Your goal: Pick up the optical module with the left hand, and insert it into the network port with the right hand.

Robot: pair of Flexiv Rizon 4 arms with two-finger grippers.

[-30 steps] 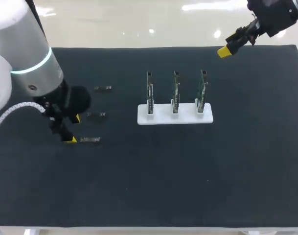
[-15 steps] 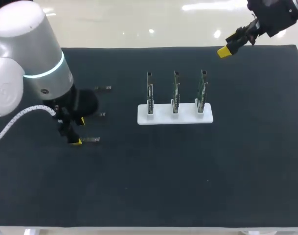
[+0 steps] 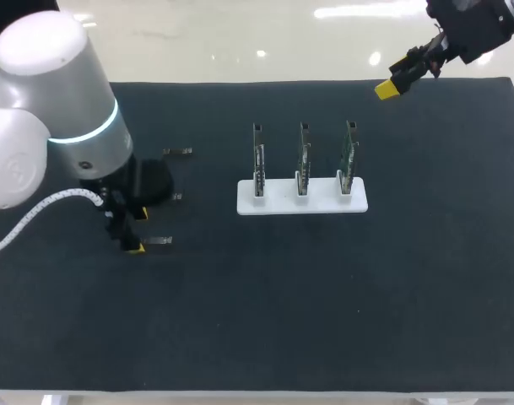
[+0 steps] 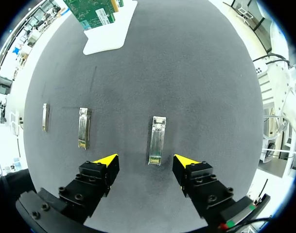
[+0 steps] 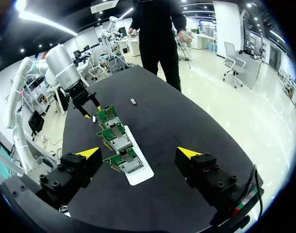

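Between the spread tips of left gripper [image 4: 145, 161], touching neither: near end of optical module [image 4: 156, 141], flat on black table [image 3: 324, 304]. At its 12 o'clock, two more modules [image 4: 83, 127]. Toward 2 o'clock, white stand [image 3: 301, 205], three upright boards [image 3: 303, 156] slotted in. Farthest, right gripper [image 5: 140, 154], tips wide apart.

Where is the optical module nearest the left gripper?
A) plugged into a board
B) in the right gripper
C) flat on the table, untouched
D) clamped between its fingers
C: the optical module lies flat on the table, just ahead of the open left gripper.
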